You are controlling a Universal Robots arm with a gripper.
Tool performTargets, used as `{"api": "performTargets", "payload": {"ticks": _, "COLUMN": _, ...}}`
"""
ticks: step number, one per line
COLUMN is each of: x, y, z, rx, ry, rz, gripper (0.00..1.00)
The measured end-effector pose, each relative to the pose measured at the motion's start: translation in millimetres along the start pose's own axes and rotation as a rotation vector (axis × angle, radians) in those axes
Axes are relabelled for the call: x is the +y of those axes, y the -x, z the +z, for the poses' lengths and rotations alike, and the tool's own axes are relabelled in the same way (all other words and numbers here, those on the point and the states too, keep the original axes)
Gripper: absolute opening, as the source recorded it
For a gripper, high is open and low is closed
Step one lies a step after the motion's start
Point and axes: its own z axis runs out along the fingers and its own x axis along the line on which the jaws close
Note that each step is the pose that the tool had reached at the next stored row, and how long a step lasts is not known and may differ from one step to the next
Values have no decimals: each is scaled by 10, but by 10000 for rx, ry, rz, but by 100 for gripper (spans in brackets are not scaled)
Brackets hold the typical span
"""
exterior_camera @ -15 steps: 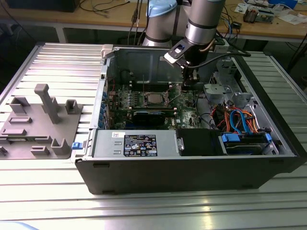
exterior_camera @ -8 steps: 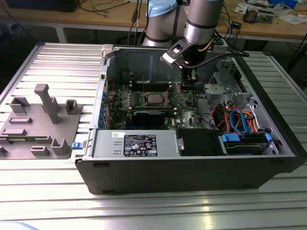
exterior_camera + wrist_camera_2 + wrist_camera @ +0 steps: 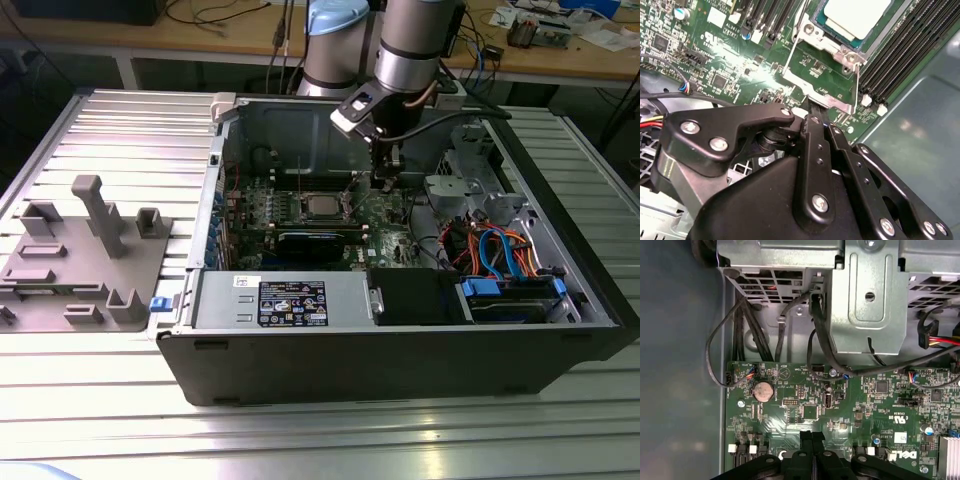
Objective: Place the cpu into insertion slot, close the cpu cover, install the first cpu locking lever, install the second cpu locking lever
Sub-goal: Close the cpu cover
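Observation:
In the exterior view my gripper [image 3: 385, 183] hangs inside the open computer case, just to that view's right of the insertion slot [image 3: 320, 207]. The cpu [image 3: 855, 17], with its silver-grey top, lies in the slot on the green board, and the silvery cpu cover [image 3: 812, 37] stands open beside it. A thin metal bar [image 3: 816, 95] forms the cover's free edge. My gripper [image 3: 812, 111] is shut, its black fingertips pressed together right at that bar; whether they pinch it is hidden. In the first wrist view my gripper [image 3: 812, 436] hovers low over the board.
A silver-grey power-supply box [image 3: 290, 300] sits at the case front, and a drive cage with blue and orange cables [image 3: 500, 260] stands at the exterior view's right. A long black card [image 3: 310, 240] lies below the socket. Black memory slots [image 3: 905, 50] flank it. A grey fixture [image 3: 85, 250] rests on the table.

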Motion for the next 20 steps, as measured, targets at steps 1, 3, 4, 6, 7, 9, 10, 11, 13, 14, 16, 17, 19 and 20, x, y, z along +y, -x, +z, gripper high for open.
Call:
{"api": "performTargets", "payload": {"ticks": 1, "x": -11, "y": 0, "z": 0, "rx": 0, "ry": 0, "rz": 0, "gripper": 11}}
{"api": "performTargets", "payload": {"ticks": 3, "x": -41, "y": -1, "z": 0, "rx": -1, "ry": -1, "rz": 1, "gripper": 11}}
{"api": "performTargets", "payload": {"ticks": 4, "x": -58, "y": -2, "z": 1, "rx": 0, "ry": 0, "rz": 1, "gripper": 11}}
{"api": "performTargets", "payload": {"ticks": 6, "x": -79, "y": -3, "z": 1, "rx": 0, "ry": 0, "rz": 1, "gripper": 11}}
{"api": "performTargets", "payload": {"ticks": 7, "x": -86, "y": -3, "z": 1, "rx": 0, "ry": 0, "rz": 1, "gripper": 11}}
{"api": "performTargets", "payload": {"ticks": 9, "x": -99, "y": -3, "z": 1, "rx": -1, "ry": 0, "rz": 1, "gripper": 11}}
{"api": "performTargets", "payload": {"ticks": 10, "x": -100, "y": -3, "z": 1, "rx": -1, "ry": 0, "rz": 0, "gripper": 11}}
{"api": "performTargets", "payload": {"ticks": 11, "x": -100, "y": -3, "z": 1, "rx": 0, "ry": 0, "rz": 0, "gripper": 11}}
{"api": "performTargets", "payload": {"ticks": 13, "x": -103, "y": -3, "z": 1, "rx": 0, "ry": 0, "rz": 2, "gripper": 11}}
{"api": "performTargets", "payload": {"ticks": 14, "x": -107, "y": -3, "z": 1, "rx": 1, "ry": 0, "rz": 3, "gripper": 11}}
{"api": "performTargets", "payload": {"ticks": 16, "x": -129, "y": -4, "z": 1, "rx": 0, "ry": 0, "rz": 1, "gripper": 11}}
{"api": "performTargets", "payload": {"ticks": 17, "x": -145, "y": -5, "z": 2, "rx": 0, "ry": 0, "rz": 1, "gripper": 11}}
{"api": "performTargets", "payload": {"ticks": 19, "x": -168, "y": -5, "z": 2, "rx": 0, "ry": 0, "rz": 1, "gripper": 11}}
{"api": "performTargets", "payload": {"ticks": 20, "x": -172, "y": -5, "z": 2, "rx": -1, "ry": -1, "rz": 0, "gripper": 11}}
